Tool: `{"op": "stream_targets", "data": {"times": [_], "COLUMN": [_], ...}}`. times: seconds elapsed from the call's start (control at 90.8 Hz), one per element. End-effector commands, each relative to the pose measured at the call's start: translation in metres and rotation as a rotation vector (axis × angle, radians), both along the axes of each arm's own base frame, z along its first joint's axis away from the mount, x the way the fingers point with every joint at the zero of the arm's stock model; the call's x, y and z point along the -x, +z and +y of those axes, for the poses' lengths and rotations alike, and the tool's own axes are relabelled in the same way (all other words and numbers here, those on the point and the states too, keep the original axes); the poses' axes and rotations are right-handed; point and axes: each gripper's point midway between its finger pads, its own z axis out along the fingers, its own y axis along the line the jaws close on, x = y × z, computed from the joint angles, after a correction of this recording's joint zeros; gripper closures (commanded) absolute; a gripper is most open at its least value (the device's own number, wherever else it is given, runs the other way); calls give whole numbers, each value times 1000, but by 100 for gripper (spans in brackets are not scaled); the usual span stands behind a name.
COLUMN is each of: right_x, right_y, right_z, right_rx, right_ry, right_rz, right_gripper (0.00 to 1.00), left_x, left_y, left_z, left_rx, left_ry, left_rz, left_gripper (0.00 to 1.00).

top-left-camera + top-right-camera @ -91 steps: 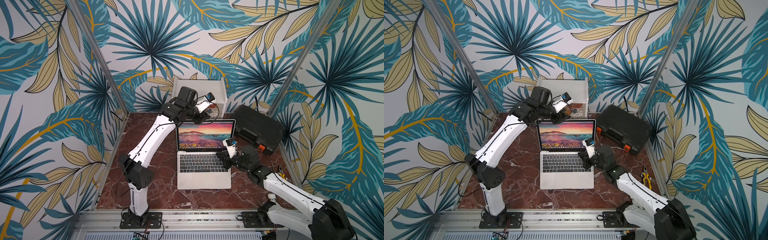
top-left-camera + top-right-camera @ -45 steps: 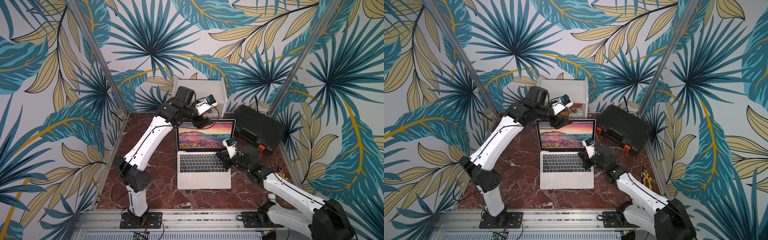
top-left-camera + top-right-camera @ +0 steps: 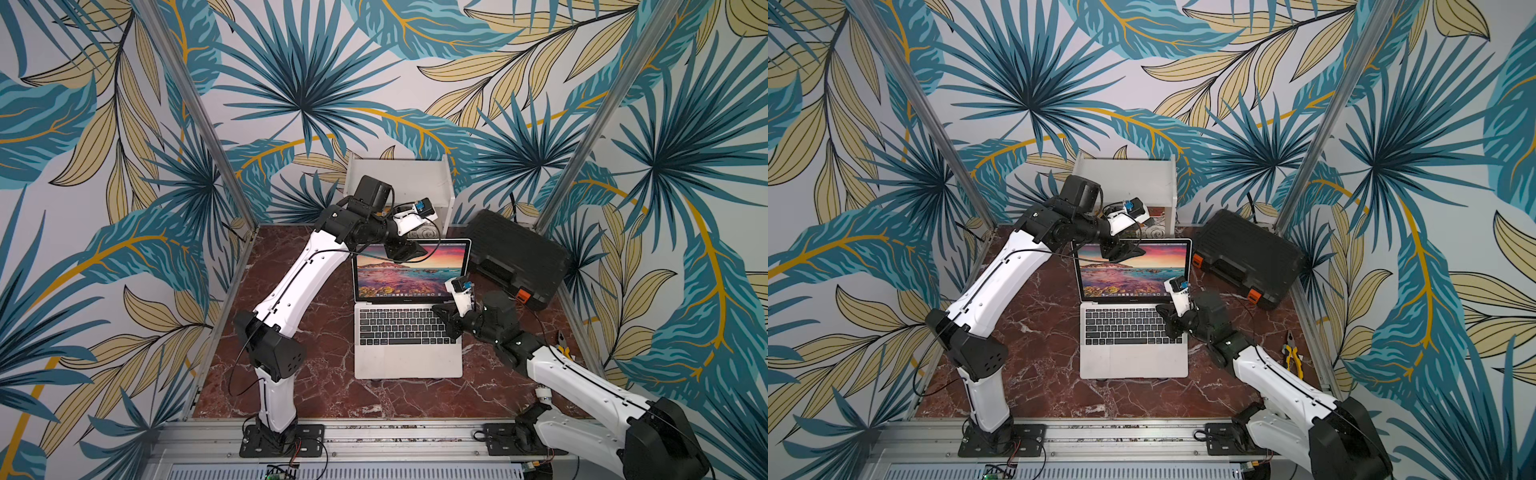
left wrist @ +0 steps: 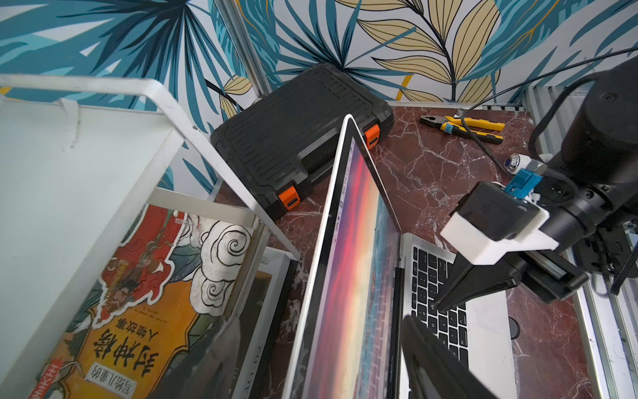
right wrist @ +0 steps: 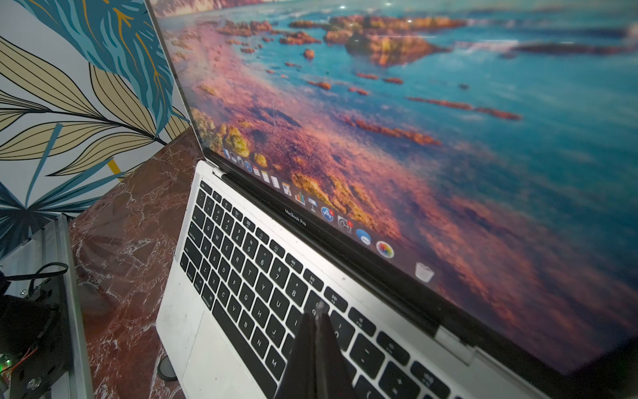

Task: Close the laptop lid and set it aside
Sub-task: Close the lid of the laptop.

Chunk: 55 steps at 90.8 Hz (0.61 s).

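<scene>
The silver laptop (image 3: 407,357) stands open in the middle of the marble table (image 3: 316,399), its lid (image 3: 415,274) upright with the seascape lit. My left gripper (image 3: 405,251) is open at the lid's top edge. In the left wrist view it (image 4: 321,321) hovers above the lid (image 4: 345,241), one finger seen to each side of it. My right gripper (image 3: 440,309) is shut with nothing in it. Its tips (image 5: 319,307) hover above the black keys at the keyboard's right side. Both top views show the same layout, laptop (image 3: 1133,357) included.
A black ribbed case (image 3: 515,257) with orange latches lies just right of the lid. A white shelf unit (image 3: 399,178) holding books (image 4: 138,293) stands directly behind the laptop. Yellow-handled pliers (image 3: 1292,353) lie near the right wall. Patterned walls close three sides.
My left gripper has opened and come forward over the lid's top edge. The right gripper and the laptop have not moved.
</scene>
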Motion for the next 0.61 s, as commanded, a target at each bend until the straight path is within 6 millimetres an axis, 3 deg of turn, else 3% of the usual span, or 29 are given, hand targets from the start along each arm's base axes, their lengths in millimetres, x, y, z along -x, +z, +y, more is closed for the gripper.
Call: {"op": "stream_targets", "data": {"times": [0.0,0.595], "right_x": [5,3], "right_y": [8,11], "right_z": [1,-5], "right_rx": [-8,5], "right_ry": [23,-9], "right_rz": [-22,-44], "right_gripper": [99,99], "left_x": [-3,36], "left_y": [-2,-10], "left_z": [-2,-16], "left_rx": [-14,-24], "left_ry": [-10,-79], "left_rz": [-3,37], "left_gripper": [23,44]}}
